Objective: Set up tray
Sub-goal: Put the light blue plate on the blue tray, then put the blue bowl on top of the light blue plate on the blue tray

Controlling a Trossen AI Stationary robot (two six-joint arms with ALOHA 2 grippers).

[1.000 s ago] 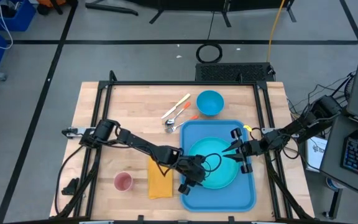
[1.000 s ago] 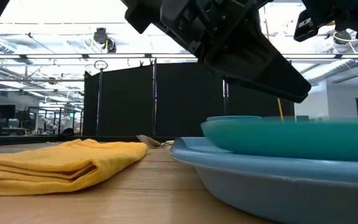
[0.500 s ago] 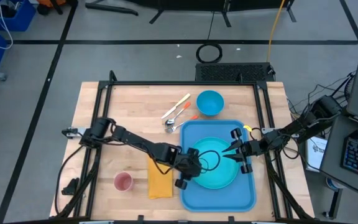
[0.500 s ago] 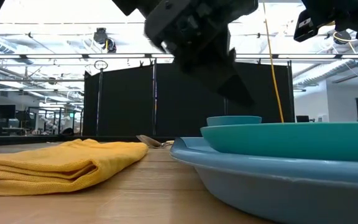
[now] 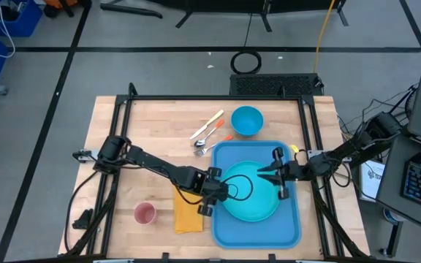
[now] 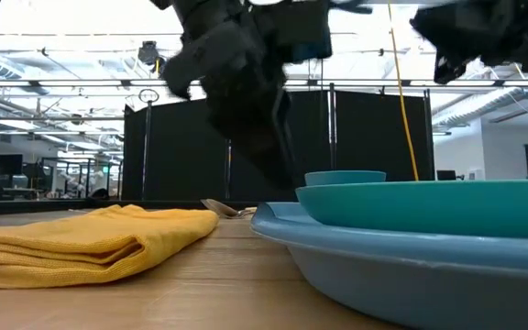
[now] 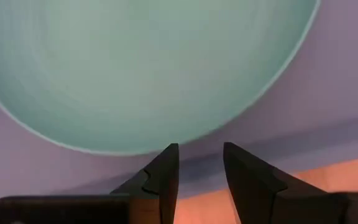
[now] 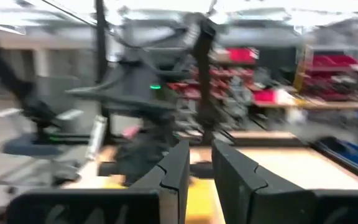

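With tray (image 5: 256, 228) lying at table's (image 5: 123, 124) near right, turquoise plate (image 5: 254, 199) resting inside it. Left gripper (image 5: 215, 196) over tray's left rim beside plate, fingers (image 7: 166, 174) slightly parted, holding nothing. Right gripper (image 5: 263, 174) above plate's right side, fingers (image 8: 176, 165) narrowly apart, empty. Yellow napkin (image 5: 188, 212) left of tray, blue bowl (image 5: 246, 120) beyond.

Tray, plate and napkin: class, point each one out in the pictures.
tray (image 5: 287, 232): high view, bare floor near its right front corner.
plate (image 5: 258, 207): high view, turquoise surface near its front edge.
napkin (image 6: 81, 240): low view, middle of the folded yellow cloth.
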